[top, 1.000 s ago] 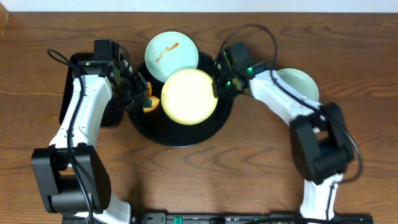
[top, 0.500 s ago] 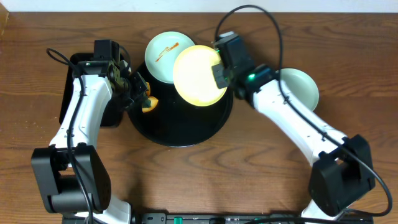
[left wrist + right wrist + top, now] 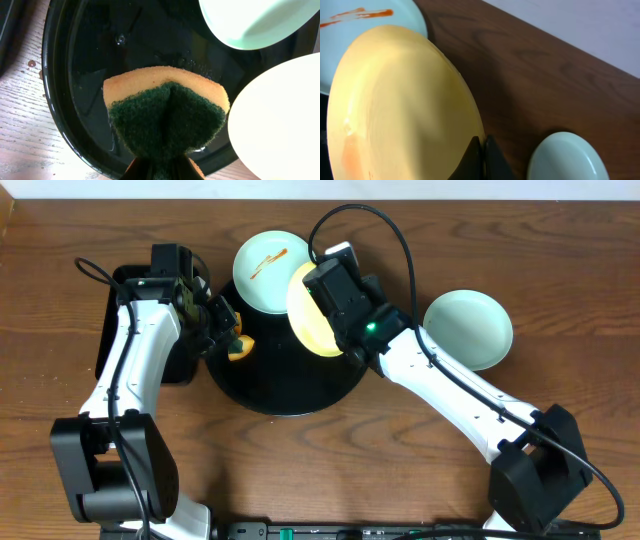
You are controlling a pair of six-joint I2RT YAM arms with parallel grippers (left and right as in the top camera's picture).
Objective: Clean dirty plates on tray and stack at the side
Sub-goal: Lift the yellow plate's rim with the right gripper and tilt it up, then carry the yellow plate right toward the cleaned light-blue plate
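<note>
My right gripper (image 3: 338,298) (image 3: 482,146) is shut on the rim of the pale yellow plate (image 3: 306,315) (image 3: 400,110) and holds it tilted on edge above the round black tray (image 3: 270,388). A faint orange smear shows on this plate in the right wrist view. A blue-green plate with orange-red streaks (image 3: 268,265) (image 3: 350,30) rests at the tray's back rim. A second blue-green plate (image 3: 468,328) (image 3: 570,157), with no streaks, lies on the table to the right. My left gripper (image 3: 226,330) (image 3: 162,169) is shut on a yellow-and-green sponge (image 3: 240,345) (image 3: 165,107) over the tray's left part (image 3: 80,75).
A smaller rectangular black tray (image 3: 108,320) lies at the left, under my left arm. Water drops glisten on the round tray's floor. Cables loop above both arms. Bare wooden table lies in front of the tray.
My right gripper has lifted the yellow plate off the tray, carried it back, and tipped it on edge. My left arm and the sponge have not moved.
</note>
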